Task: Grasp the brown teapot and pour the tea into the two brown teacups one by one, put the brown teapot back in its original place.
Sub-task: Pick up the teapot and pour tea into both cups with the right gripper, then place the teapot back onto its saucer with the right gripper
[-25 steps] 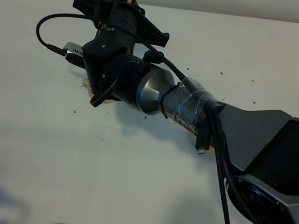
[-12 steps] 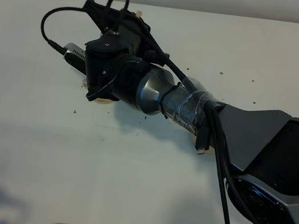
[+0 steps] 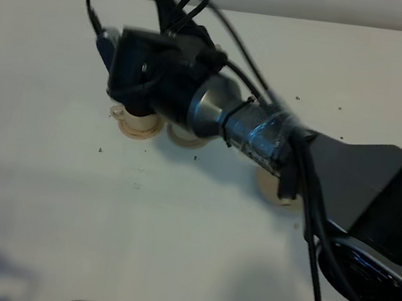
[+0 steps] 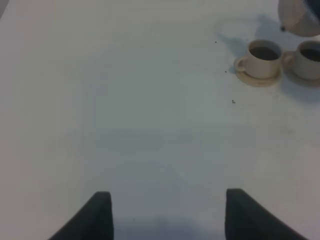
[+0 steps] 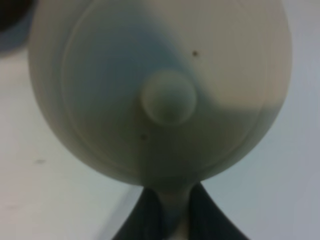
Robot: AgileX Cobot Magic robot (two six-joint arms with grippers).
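I see my right gripper (image 5: 167,210) with jaws clenched on the squat pale tan ceramic teapot's (image 5: 160,90) handle; left gripper (image 4: 167,212) jaws released above the white desk (image 4: 125,125).

On the counter (image 3: 38,192) two cups stand side by side, each on its own saucer: the left cup (image 4: 262,55) just beside the right cup (image 4: 309,58). Right of the right cup, well apart, lies the wide saucer (image 3: 275,191), half under the right arm (image 3: 337,174). The teapot (image 5: 160,90) hangs in the right hand (image 5: 167,207), above the cups.
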